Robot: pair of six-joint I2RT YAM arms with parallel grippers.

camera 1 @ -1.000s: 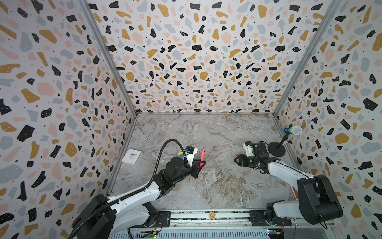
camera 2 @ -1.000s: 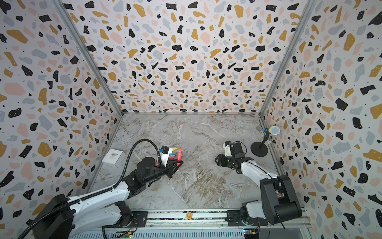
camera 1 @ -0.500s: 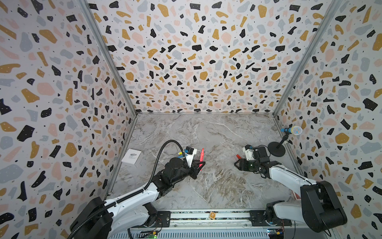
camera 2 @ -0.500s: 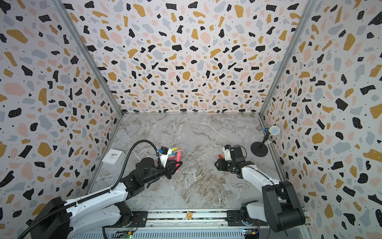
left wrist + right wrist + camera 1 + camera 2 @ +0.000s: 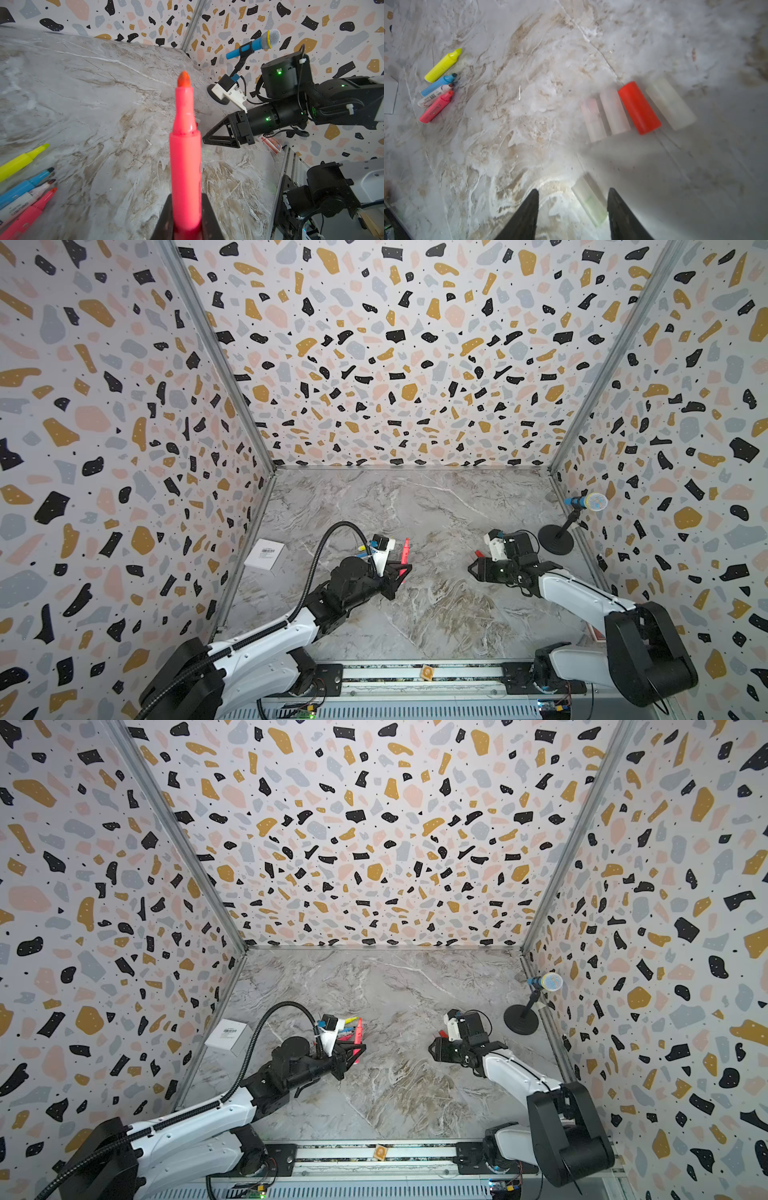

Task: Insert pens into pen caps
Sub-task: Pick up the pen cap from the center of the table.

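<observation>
Left gripper (image 5: 185, 209) clamps the pink pen (image 5: 185, 149) by its barrel, bare tip pointing outward, seemingly ready for a cap; right gripper (image 5: 573, 190) straddles a clear cap (image 5: 589, 200), jaws apart, apparently to collect it; four other pens (image 5: 439, 84) lie together, well apart.

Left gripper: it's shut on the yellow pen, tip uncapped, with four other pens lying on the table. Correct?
No. The left gripper is shut on a pink pen, not the yellow one; the left wrist view shows it. Its tip is uncapped, and four other pens, the yellow pen among them, lie on the table.
</observation>
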